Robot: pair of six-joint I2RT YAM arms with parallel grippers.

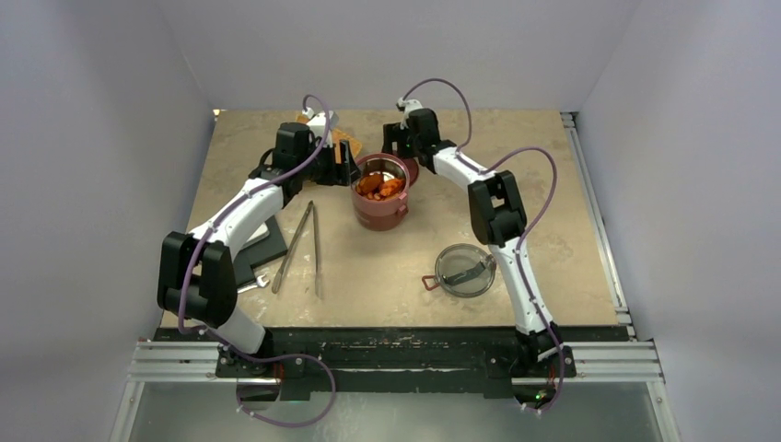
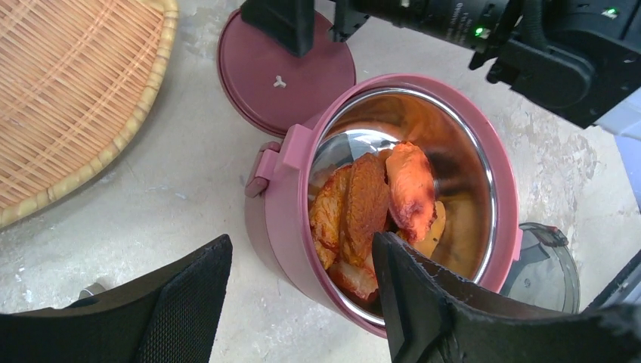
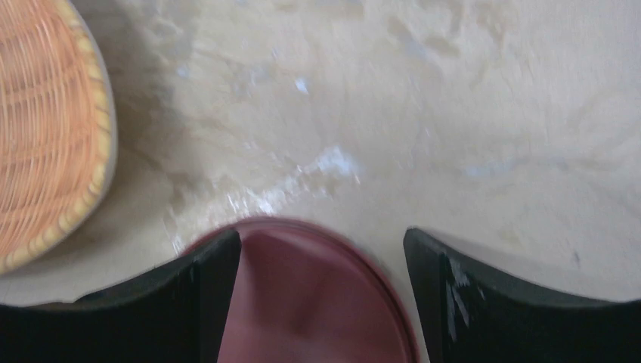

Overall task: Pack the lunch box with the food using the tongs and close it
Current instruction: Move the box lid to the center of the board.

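Lunch box (image 1: pixel 379 210): dark red, stacked, standing mid-worktop toward the far half with its top bowl uncovered.
Food (image 2: pixel 378 200): orange and red-brown pieces piled against the steel lining. Overhead they are one orange patch. The left wrist view separates them.
Left tool (image 2: pixel 302 246): spread and straddling the bowl's left wall by a side handle (image 2: pixel 296 147). One of its fingers (image 2: pixel 189 302) is outside, with worktop showing between it and the wall. The other is over the bowl's inside. No pinch.
Flat lid (image 2: pixel 283 83): lies on the worktop just behind the box. Overhead it is only a sliver.
Right tool (image 3: pixel 321 249): spread above that lid, holding nothing. Its own view is blurred.
Woven tray (image 2: pixel 68 91): far left of the box, mostly hidden under the left arm overhead.
Tongs (image 1: pixel 304 247): flat on the worktop left of the box, in a narrow V that opens toward the near edge. A wrench (image 1: pixel 261 279) lies just beside them.
Clear lid (image 1: pixel 465 270): near right, well apart from the box.
Worktop (image 1: pixel 553 203): mottled tan. Its widest bare stretch runs from the right arm to the side rail (image 1: pixel 599 221).
Pale grey walls (image 1: pixel 387 46) on three sides.
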